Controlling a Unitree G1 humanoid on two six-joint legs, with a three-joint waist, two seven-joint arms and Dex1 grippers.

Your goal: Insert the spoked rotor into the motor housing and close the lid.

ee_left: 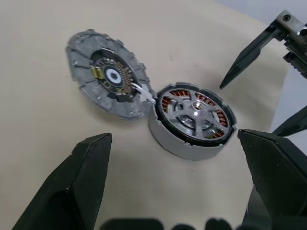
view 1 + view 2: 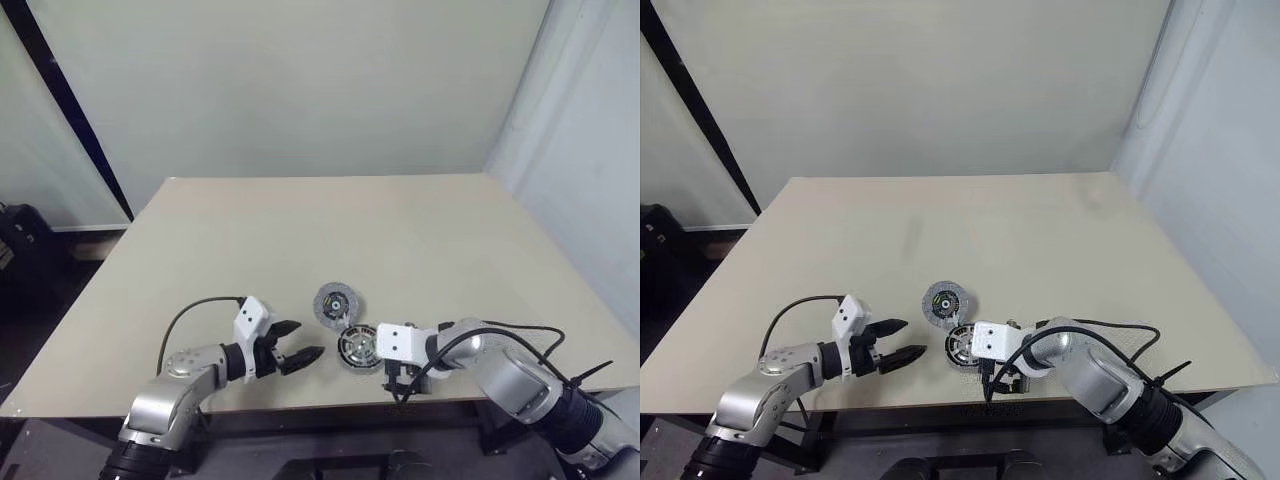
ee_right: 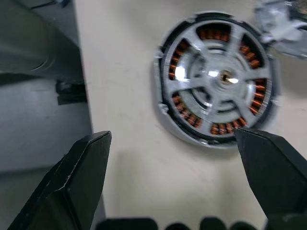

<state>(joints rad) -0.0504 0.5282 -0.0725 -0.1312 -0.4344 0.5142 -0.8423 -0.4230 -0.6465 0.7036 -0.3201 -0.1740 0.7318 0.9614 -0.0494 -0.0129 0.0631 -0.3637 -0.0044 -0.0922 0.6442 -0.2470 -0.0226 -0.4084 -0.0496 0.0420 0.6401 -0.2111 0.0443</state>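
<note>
The motor housing (image 2: pixel 357 346) lies near the table's front edge, copper coils ringing its inside. The spoked rotor (image 3: pixel 218 76) sits in it, its silver spokes over the coils. The lid (image 1: pixel 108 72) rests open just behind the housing, inner face up, joined to it by a short white wire. My left gripper (image 2: pixel 310 338) is open a little to the left of the housing, pointing at it. My right gripper (image 2: pixel 398 382) is open just right of the housing, pointing down, with nothing between its fingers (image 1: pixel 249 50).
The beige table (image 2: pixel 330 230) stretches away behind the parts. Its front edge (image 2: pixel 330 405) runs close beneath both grippers. A black cable (image 2: pixel 185 315) loops off my left arm, and another black cable (image 2: pixel 520 330) off my right.
</note>
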